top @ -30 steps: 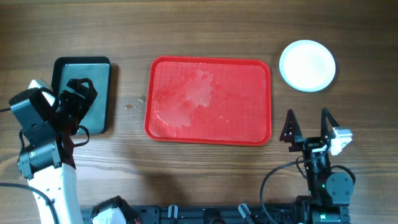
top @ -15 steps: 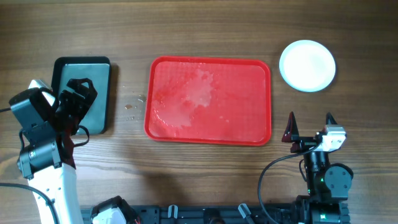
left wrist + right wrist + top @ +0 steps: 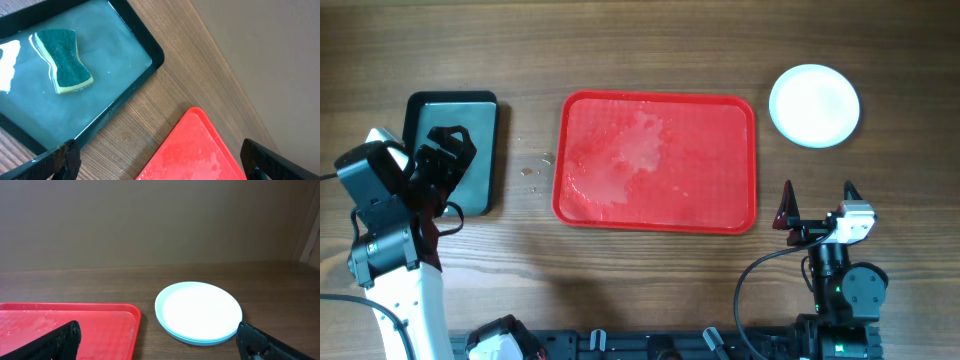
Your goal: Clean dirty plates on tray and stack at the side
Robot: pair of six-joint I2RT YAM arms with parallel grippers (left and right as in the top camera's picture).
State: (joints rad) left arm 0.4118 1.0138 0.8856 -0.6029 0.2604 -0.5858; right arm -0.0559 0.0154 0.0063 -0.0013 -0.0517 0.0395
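Both finger pairs spread wide, gripping nothing: left fingers (image 3: 62, 161) above the dark tray (image 3: 156, 54), right fingers (image 3: 62, 340) near bench (image 3: 620, 40) front. I see the plates (image 3: 814, 105) stacked right of the red tray (image 3: 655, 160), apart from it, white uppermost.

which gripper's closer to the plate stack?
Right. The right gripper sits just short of the plates; the left gripper is far off past the red tray, over the dark tray.
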